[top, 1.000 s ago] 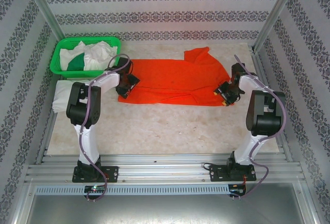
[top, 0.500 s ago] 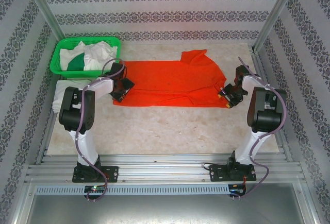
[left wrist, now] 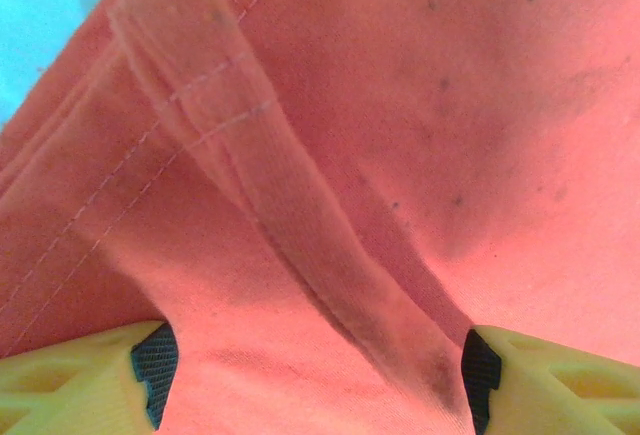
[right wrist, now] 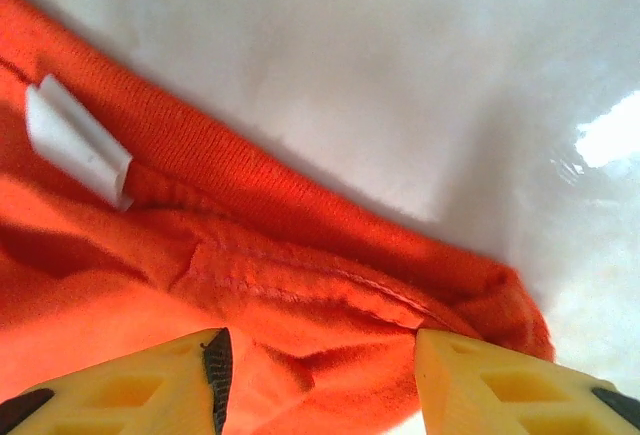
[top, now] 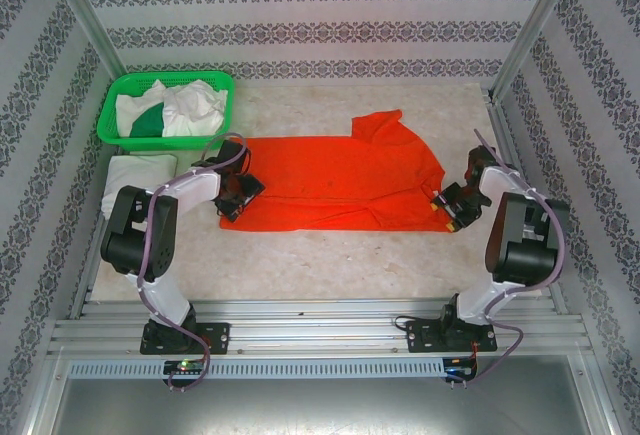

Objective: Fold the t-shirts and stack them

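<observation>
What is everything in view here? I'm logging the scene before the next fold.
Orange-red t-shirt: one, folded in half lengthwise mid-table, white neck label.
Basket: one, green plastic mesh, far left corner.
White cloth: crumpled in the basket, count unclear.
Dark green cloth: one, in the basket.
White folded cloth: one, left edge, near the basket.
Table: pale marbled.
Left hand: at the shirt's left edge.
Right hand: at its right edge.

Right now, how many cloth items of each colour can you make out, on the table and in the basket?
Bright orange-red cotton t-shirt folded in half on the table: 1
White folded cloth beside the green plastic mesh basket: 1
White crumpled cloths in the basket: at least 1, exact count unclear
Dark green cloth in the basket: 1
Total: at least 4
</observation>
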Controlling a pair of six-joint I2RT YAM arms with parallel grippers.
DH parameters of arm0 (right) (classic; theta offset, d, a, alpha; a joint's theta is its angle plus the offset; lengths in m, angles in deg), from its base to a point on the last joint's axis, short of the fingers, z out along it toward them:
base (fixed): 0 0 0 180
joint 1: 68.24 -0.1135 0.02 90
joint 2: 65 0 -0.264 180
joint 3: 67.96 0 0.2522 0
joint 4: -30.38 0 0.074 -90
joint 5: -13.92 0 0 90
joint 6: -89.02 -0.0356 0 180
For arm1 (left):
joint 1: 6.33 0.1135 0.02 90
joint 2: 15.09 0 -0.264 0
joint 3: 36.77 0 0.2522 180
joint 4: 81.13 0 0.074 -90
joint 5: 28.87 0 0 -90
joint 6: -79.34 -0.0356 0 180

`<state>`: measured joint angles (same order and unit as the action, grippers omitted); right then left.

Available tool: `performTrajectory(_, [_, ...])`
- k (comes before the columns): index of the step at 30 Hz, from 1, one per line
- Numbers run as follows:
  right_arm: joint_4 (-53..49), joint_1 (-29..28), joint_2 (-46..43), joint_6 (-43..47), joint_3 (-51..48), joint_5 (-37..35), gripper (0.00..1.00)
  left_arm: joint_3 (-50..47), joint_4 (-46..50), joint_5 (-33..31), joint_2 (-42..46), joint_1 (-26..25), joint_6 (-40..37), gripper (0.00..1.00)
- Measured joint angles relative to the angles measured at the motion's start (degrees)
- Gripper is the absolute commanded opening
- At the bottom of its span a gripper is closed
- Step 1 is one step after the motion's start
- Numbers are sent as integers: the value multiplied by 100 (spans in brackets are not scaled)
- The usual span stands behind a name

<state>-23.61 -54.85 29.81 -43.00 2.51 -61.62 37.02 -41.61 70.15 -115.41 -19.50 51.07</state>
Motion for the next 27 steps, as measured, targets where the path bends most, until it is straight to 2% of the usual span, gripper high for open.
performTrajectory(5, [-177,-55,-319,129,341,-122,55,236,323,-61,-4,0,-103,79])
performTrajectory(11, [-162,-321,-181,216,671,-149,43,645,398,-61,-35,0,-155,80])
performTrajectory(17, [-195,-352,306,210,651,-4,38,555,315,-20,-164,0,-55,80])
performTrajectory(22, [-219,-352,481,214,649,151,37,527,236,22,-323,0,22,80])
performTrajectory(27, [-243,-354,481,293,839,146,43,881,420,-138,-428,0,-127,80])
